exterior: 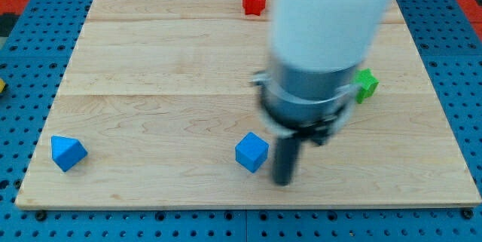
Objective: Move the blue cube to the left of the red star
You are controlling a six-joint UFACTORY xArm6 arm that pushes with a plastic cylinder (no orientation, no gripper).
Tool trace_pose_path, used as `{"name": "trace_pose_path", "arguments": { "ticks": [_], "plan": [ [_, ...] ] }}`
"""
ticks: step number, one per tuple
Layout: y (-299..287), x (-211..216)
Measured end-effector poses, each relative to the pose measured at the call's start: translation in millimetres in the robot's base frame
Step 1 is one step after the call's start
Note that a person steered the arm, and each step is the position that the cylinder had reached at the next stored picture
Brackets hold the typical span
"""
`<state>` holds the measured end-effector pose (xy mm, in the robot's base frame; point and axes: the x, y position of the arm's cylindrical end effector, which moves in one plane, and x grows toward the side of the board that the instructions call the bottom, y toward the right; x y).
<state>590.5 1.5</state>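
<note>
A wooden board (pixel 151 53) is lying on a blue pegboard surface (pixel 15 61), and it is carrying every block in view but a yellow one at the left edge; nothing here is sitting inside a container.

Going from the view's left: a blue block (pixel 68 152), wedge-like in shape, is sitting near the board's bottom left corner, well apart from everything else. Toward the middle of the bottom edge the blue cube (pixel 251 151) is resting flat on the wood, one corner turned toward the view's bottom, its top face showing lighter than its sides. At the view's top, a little right of the cube's column, a red block (pixel 254 1) is sitting close to the board's far edge; its shape is too blurred to make out, and it is well apart from the cube.

Just right of the cube my tip (pixel 282 182) is standing on the board, the dark rod hanging straight down from the arm's grey and white body (pixel 324 38). The tip is just beside the cube's right side, slightly lower in the view; I cannot tell whether they are touching. There are no jaws on this rod, so nothing is being clamped or held.

Farther right a green block (pixel 367 84) is peeking out from behind the arm body, partly hidden.
</note>
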Motion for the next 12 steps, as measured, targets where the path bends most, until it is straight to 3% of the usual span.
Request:
{"name": "trace_pose_path", "arguments": {
  "ticks": [1, 3, 4, 5, 7, 9, 12],
  "plan": [
    [-57, -29],
    [10, -2],
    [55, -38],
    [2, -91],
    [-73, -95],
    [-121, -186],
    [-88, -311]
  ]
}}
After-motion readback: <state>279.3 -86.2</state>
